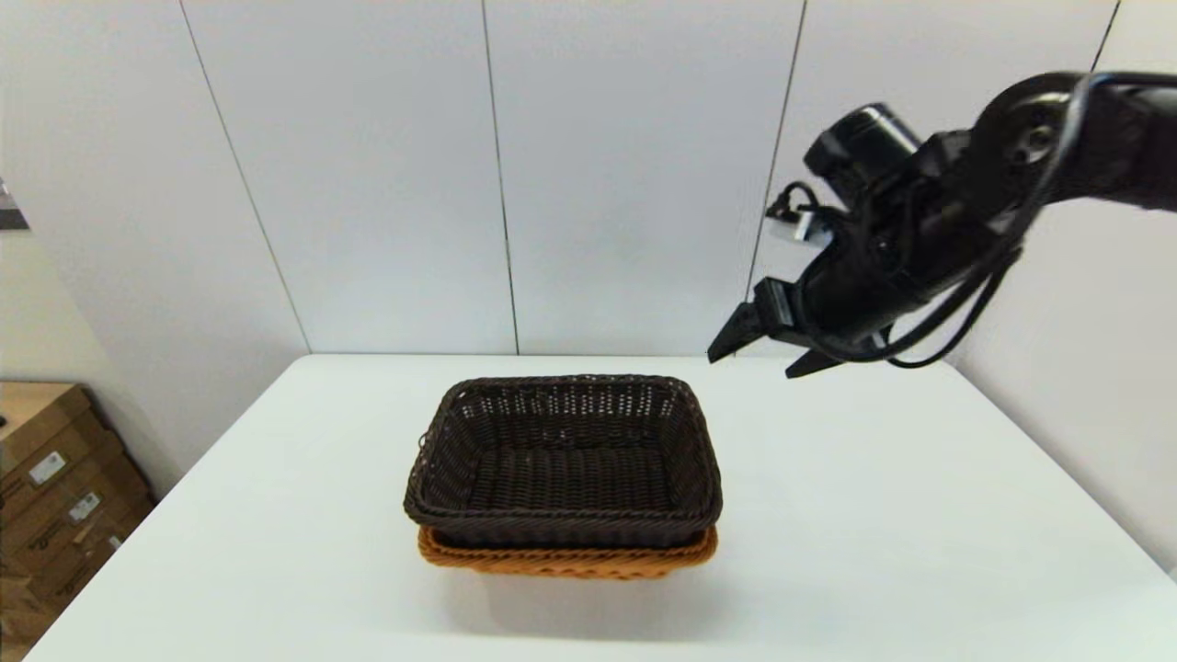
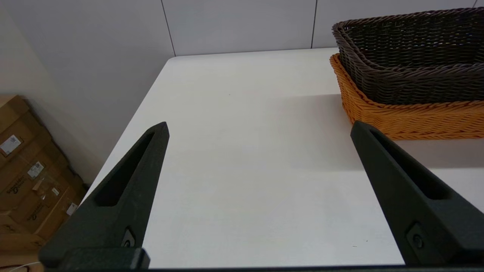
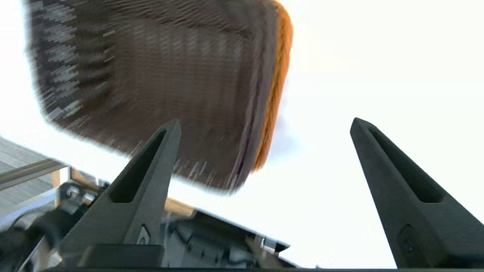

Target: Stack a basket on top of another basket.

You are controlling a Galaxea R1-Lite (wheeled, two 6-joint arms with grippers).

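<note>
The dark brown basket (image 1: 563, 460) sits nested on top of the orange-tan basket (image 1: 565, 556) at the middle of the white table (image 1: 874, 533); only the orange rim shows below it. My right gripper (image 1: 761, 348) hangs open and empty in the air, up and to the right of the stack. In the right wrist view the dark basket (image 3: 159, 87) and an orange edge (image 3: 278, 87) lie below my right gripper (image 3: 264, 122). My left gripper (image 2: 259, 126) is open over bare table, to the left of the dark basket (image 2: 412, 56) and the orange basket (image 2: 412, 117).
Cardboard boxes (image 1: 55, 487) stand on the floor beside the table's left edge. Grey wall panels (image 1: 497, 165) rise right behind the table's far edge. The robot's base (image 3: 211, 241) shows in the right wrist view.
</note>
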